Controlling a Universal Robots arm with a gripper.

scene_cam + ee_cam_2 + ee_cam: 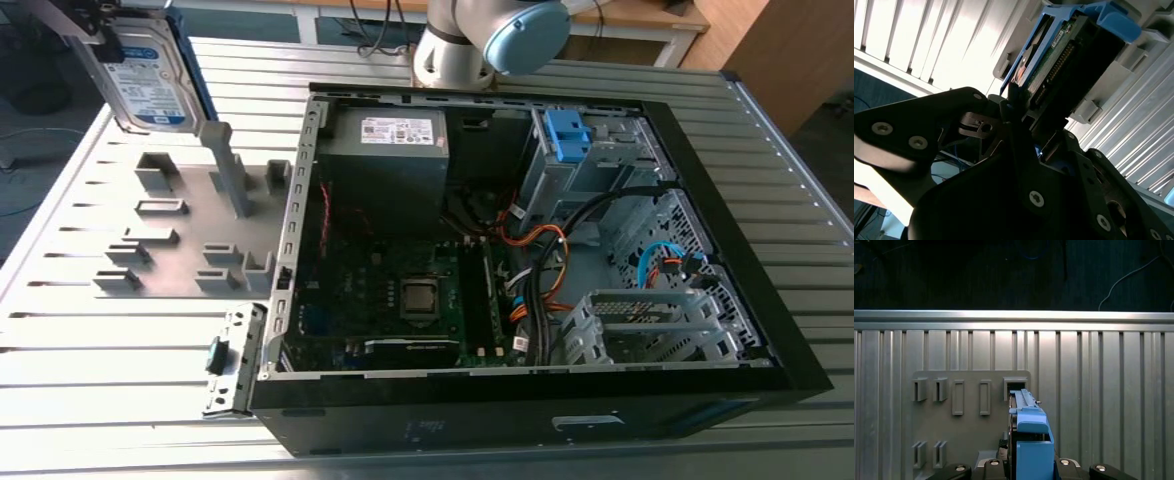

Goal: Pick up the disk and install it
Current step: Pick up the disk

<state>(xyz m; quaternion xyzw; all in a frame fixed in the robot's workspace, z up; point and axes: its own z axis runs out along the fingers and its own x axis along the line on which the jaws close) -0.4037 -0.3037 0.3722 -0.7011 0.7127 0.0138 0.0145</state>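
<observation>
The gripper (1026, 467) is pinching the disk (144, 80) by one end. In the exterior view the drive hangs in the air at about ten o'clock from the open computer case (747, 330), above the grey holder plate (174, 235) and clear of its posts. The main danger is probably the grip itself: with only one end clamped, a jolt could swing the free end or let the drive slide between the fingers. Lowered without care, it could also knock a post on the plate. At the case, the bundle of orange and black cables (541, 250) lies close to the drive cage (587, 160), so a cable could likely snag the blue bracket (1109, 22). A slight twist of the disk would probably jam that bracket against the cage. The disk stands on edge with its labelled face toward the exterior camera. Its long axis is near upright, running from about eleven o'clock down to five o'clock, with the free end lowest.
</observation>
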